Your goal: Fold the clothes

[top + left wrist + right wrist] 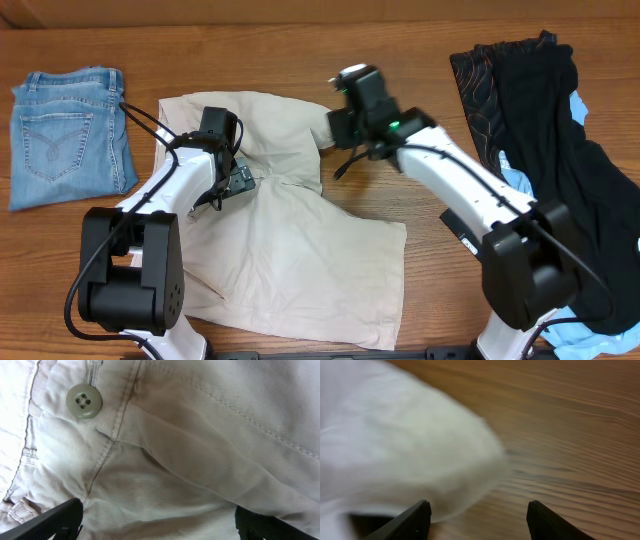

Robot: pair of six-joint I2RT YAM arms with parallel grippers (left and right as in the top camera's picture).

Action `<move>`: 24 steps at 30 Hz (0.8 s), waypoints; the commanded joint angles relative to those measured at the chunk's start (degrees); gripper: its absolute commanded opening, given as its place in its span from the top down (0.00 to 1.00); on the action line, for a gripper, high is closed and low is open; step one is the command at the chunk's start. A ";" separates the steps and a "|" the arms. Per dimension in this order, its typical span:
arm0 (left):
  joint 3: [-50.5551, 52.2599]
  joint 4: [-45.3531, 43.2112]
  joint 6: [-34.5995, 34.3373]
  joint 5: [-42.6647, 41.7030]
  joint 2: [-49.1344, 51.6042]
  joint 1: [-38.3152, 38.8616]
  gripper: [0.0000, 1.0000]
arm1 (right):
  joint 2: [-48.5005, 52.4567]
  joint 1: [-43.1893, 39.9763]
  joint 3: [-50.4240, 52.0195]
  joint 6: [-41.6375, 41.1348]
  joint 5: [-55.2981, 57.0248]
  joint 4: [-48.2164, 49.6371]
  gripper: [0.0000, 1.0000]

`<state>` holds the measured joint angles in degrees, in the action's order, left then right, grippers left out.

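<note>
Noted blur across right wrist view; shorts (300,240) partly covered by left arm. Spread mid-table (400,40), long axis upper left to lower right. Left gripper (157,520) low by button (84,401), wide open, gripping nothing. Right gripper (479,515) at upper corner, open, empty. Bare wood between shorts and jeans (65,135).
</note>
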<state>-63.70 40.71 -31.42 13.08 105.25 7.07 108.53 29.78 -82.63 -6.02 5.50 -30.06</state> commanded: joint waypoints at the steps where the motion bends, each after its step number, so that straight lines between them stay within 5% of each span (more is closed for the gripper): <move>1: -0.52 0.11 -0.28 -0.09 0.85 -0.17 0.00 | -2.01 -6.27 -1.81 -1.51 1.09 -1.16 0.32; 6: -0.52 0.13 -0.31 -0.72 0.85 -0.31 0.00 | -2.01 -10.93 2.05 2.69 -13.64 -3.43 0.32; 14: -0.52 0.42 -0.31 -0.74 0.85 -0.31 0.00 | -1.57 -8.74 14.12 19.39 -20.17 5.77 0.28; 24: -0.52 0.61 -0.31 -0.90 0.85 -0.31 0.00 | 2.54 -2.86 18.21 14.80 -21.59 21.42 0.19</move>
<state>-63.70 41.15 -31.42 12.47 105.25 7.07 108.42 25.06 -64.90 11.99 -14.85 -12.27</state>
